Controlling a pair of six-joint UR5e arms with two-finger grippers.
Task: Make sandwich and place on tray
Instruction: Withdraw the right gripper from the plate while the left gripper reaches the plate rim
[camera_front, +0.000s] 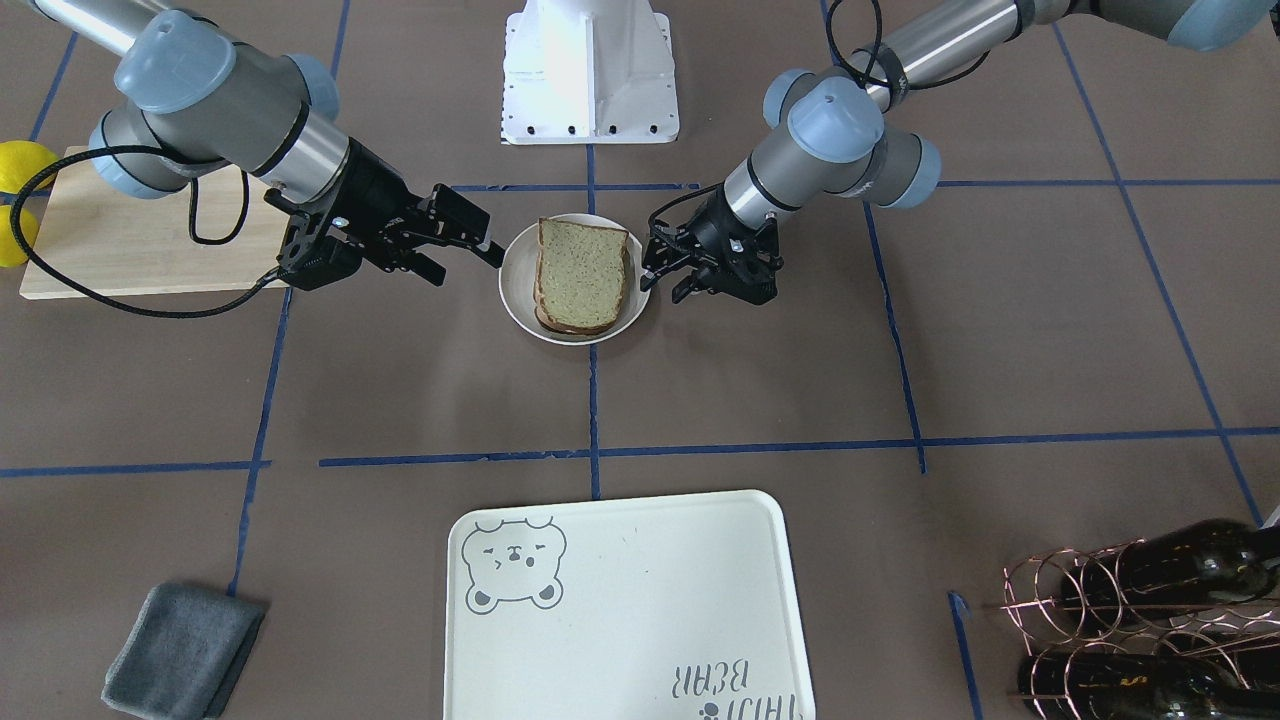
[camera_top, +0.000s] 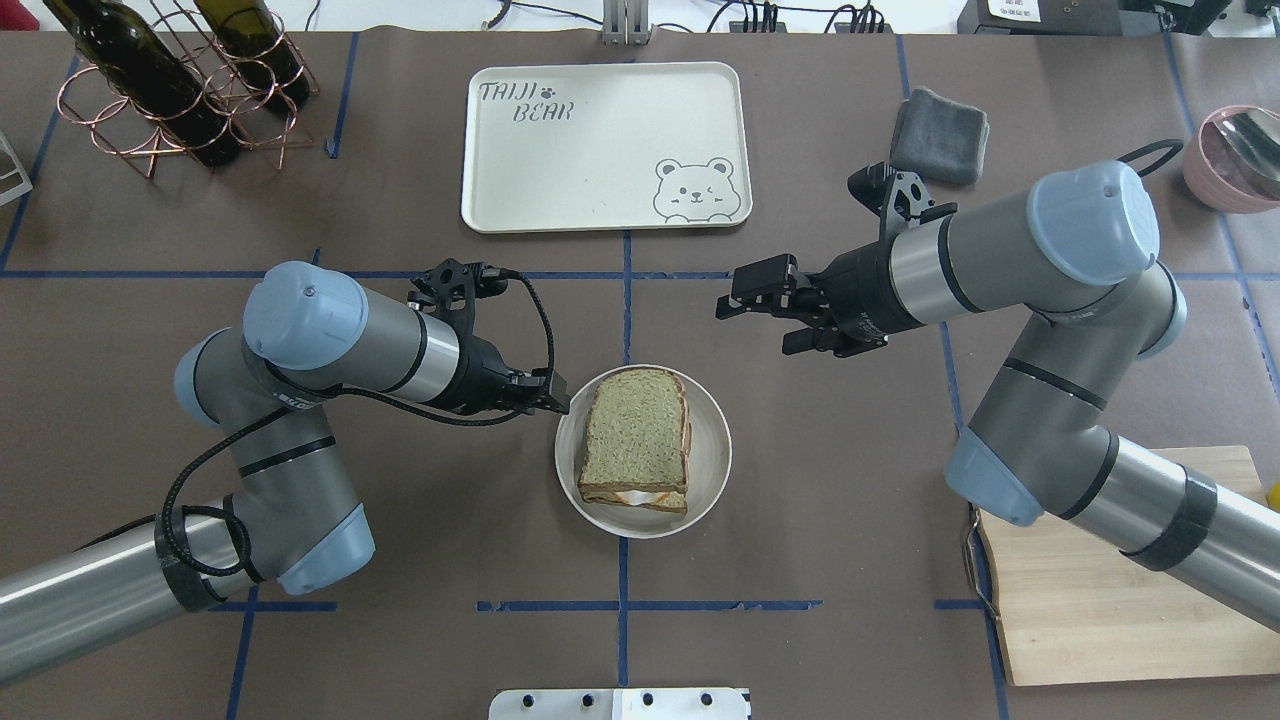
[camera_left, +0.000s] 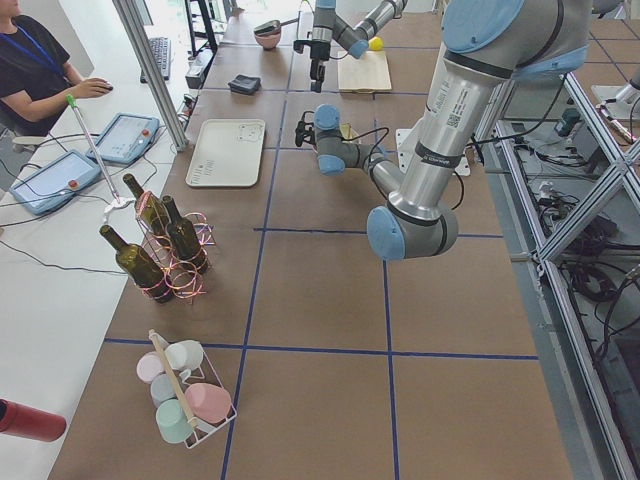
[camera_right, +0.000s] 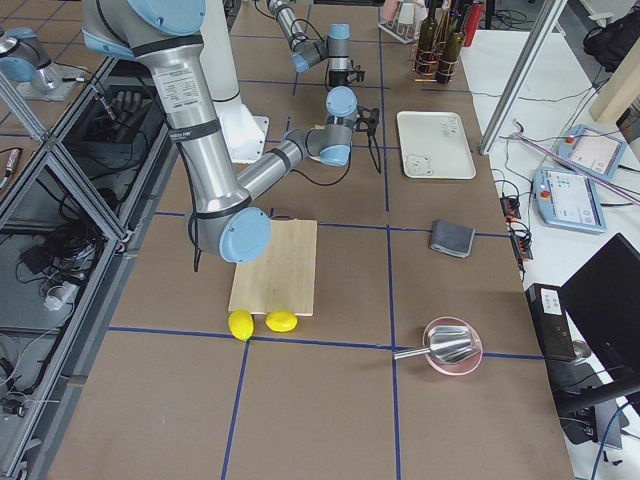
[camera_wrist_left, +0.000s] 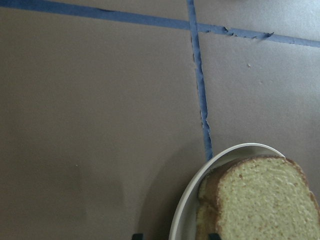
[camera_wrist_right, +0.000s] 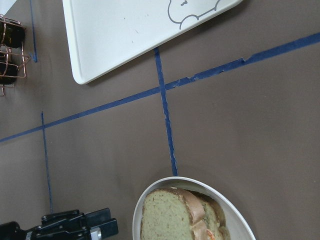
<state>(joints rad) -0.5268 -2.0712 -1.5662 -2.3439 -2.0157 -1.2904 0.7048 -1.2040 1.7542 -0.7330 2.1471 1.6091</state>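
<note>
Tan wholegrain bread is stacked as a finished sandwich (camera_top: 635, 435) in the small round white dish (camera_top: 715, 470) at the middle of the overhead view. A sliver of white and orange egg (camera_top: 640, 497) peeks out between the slices at the lower edge. The cream tray (camera_top: 600, 170) with the bear face lies at the top centre of that view, well apart from the dish and across a blue tape line (camera_top: 560, 274) on the tabletop; the sandwich is not on it yet. The left gripper (camera_top: 553, 400) is low at the dish's left rim. Its wrist camera shows two dark fingertips (camera_wrist_left: 214, 236) spread at the bottom edge, with the rim and a corner of bread between them, so it is open and holds nothing. The right gripper (camera_top: 765, 315) hangs to the upper right of the dish, its jaws parted too, empty and touching nothing. My worry is the pick-up. If the left gripper closes where it is, one finger looks likely to catch the dish's rim rather than only the bread, and the dish could tip or get dragged along. A pinch on one edge of three loose layers could also let the top slice slide or the egg slip out. A hard squeeze would crush the soft bread. The long carry to the tray gives a drooping sandwich plenty of chance to come apart.
</note>
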